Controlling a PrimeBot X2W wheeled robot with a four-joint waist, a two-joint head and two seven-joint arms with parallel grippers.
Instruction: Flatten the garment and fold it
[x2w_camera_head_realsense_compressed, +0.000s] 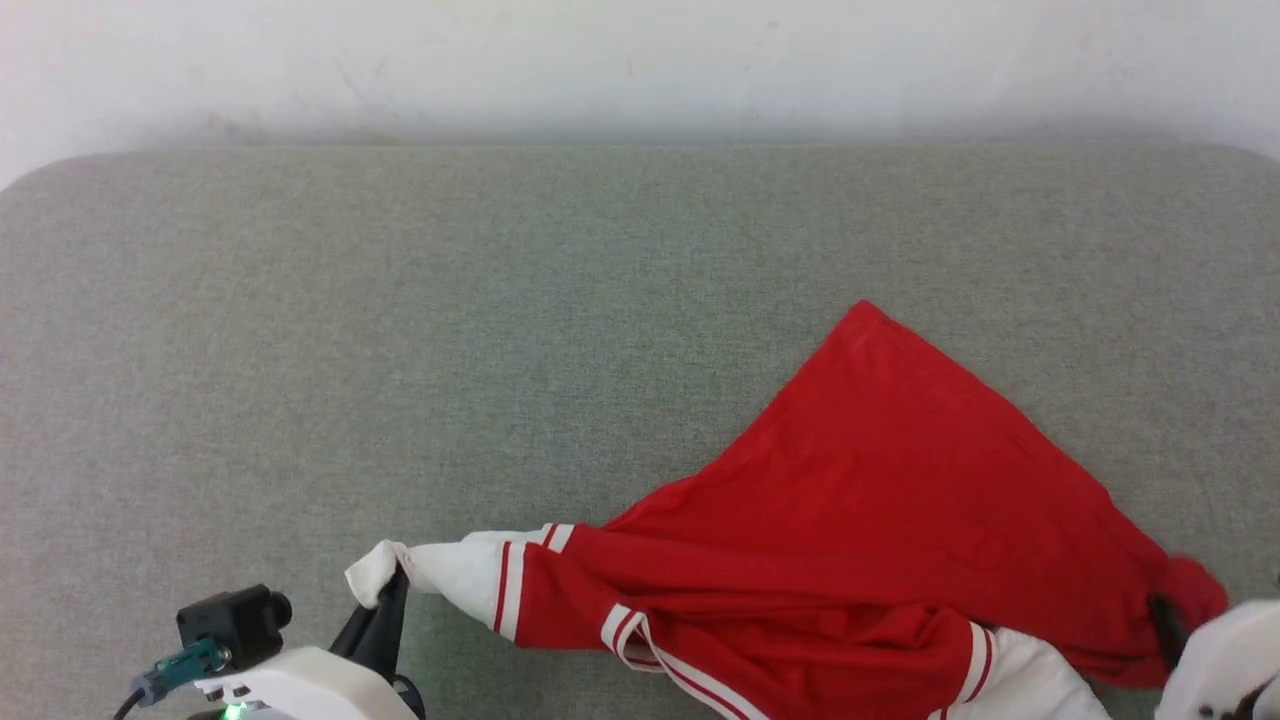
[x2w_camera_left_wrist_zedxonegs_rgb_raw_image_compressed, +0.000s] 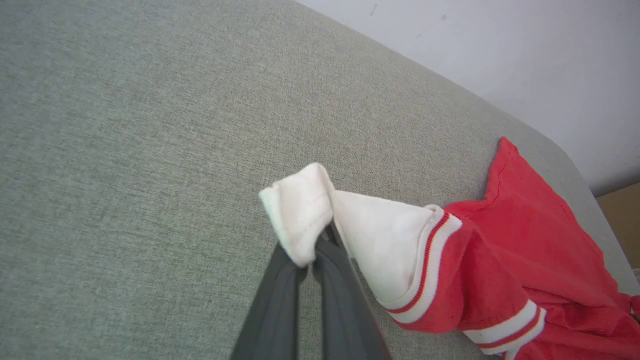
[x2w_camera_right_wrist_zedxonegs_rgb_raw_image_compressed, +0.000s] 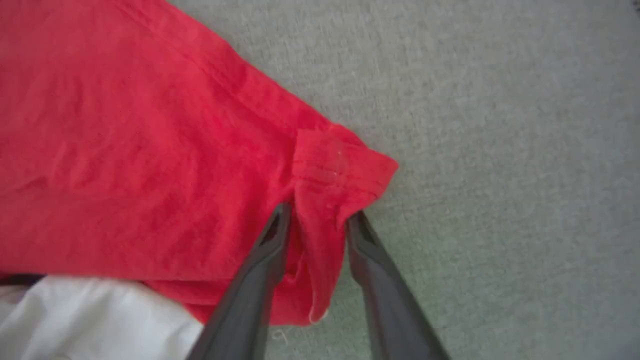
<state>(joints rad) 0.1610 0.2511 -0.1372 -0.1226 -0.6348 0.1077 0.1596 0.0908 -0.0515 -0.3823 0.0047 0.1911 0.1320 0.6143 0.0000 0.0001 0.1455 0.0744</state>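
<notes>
The garment (x2w_camera_head_realsense_compressed: 900, 500) is a red jersey with white, red-striped sleeves, lying crumpled at the near right of the grey cushion; its letters and number are hidden. My left gripper (x2w_camera_head_realsense_compressed: 388, 588) is shut on the tip of one white sleeve (x2w_camera_left_wrist_zedxonegs_rgb_raw_image_compressed: 300, 210), which stretches out to the left. The sleeve's end bulges over the fingertips in the left wrist view. My right gripper (x2w_camera_right_wrist_zedxonegs_rgb_raw_image_compressed: 319, 217) is opening, with a bunched red corner (x2w_camera_right_wrist_zedxonegs_rgb_raw_image_compressed: 340, 165) of the garment between its fingers at the right end. In the head view that gripper (x2w_camera_head_realsense_compressed: 1165, 615) is half covered by cloth.
The grey fabric cushion (x2w_camera_head_realsense_compressed: 500, 330) spreads wide behind and to the left of the garment. A white wall (x2w_camera_head_realsense_compressed: 640, 60) runs along its far edge. A second white sleeve (x2w_camera_head_realsense_compressed: 1030, 680) lies at the bottom edge near my right forearm (x2w_camera_head_realsense_compressed: 1225, 660).
</notes>
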